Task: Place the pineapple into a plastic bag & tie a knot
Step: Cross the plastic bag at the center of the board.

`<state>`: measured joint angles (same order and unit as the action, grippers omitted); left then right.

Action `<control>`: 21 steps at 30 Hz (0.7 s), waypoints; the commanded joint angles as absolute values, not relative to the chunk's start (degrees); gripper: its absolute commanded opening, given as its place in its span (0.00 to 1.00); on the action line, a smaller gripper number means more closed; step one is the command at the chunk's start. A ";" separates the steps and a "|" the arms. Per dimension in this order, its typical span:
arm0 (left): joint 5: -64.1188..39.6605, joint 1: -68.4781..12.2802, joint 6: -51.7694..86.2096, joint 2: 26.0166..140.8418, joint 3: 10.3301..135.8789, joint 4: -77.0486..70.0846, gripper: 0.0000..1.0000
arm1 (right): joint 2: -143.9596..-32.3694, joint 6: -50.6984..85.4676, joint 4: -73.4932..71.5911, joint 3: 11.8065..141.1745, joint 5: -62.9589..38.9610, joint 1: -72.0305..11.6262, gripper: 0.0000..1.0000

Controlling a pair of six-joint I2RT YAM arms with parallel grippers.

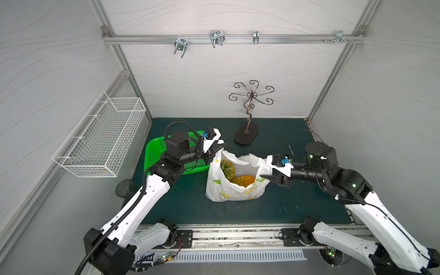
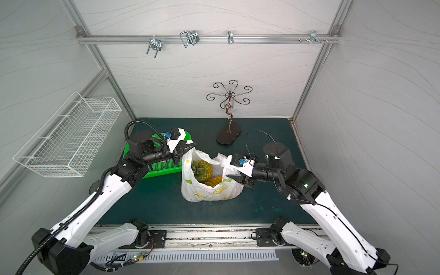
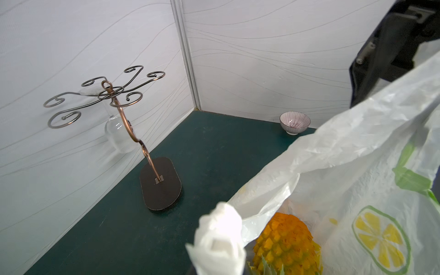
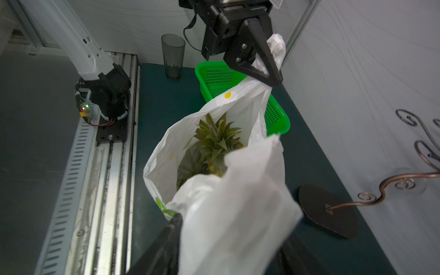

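Note:
The white plastic bag (image 1: 228, 192) with lemon print stands mouth open at mid-table in both top views. Inside lies the pineapple (image 1: 241, 179), yellow body and green crown (image 4: 214, 140) showing. My left gripper (image 1: 217, 148) is shut on one bunched handle (image 3: 219, 238) at the bag's far-left corner and holds it up taut. At the bag's right side, my right gripper (image 4: 233, 228) has its black fingers (image 4: 171, 228) spread wide, and the other handle's loose plastic (image 4: 238, 202) is draped between them, unpinched. A knot is not in view.
A green perforated basket (image 1: 162, 152) sits under the left arm. A copper wire stand (image 1: 247, 133) holding a glass stands behind the bag. A dark tumbler (image 1: 123, 188) is at the table's left edge, a small bowl (image 3: 294, 123) by the right wall, and a white wire basket (image 1: 102, 138) hangs on the left wall.

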<state>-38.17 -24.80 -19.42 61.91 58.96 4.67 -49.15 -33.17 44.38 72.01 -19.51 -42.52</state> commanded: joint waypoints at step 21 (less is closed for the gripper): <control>-44.62 -25.05 -33.98 59.30 61.04 8.89 0.00 | -55.76 -46.29 44.34 78.49 -31.18 -42.65 0.91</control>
<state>-42.11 -24.82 -32.40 60.36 58.89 10.59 -56.16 -44.10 45.63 76.99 -24.51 -42.52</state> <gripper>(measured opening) 0.042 0.913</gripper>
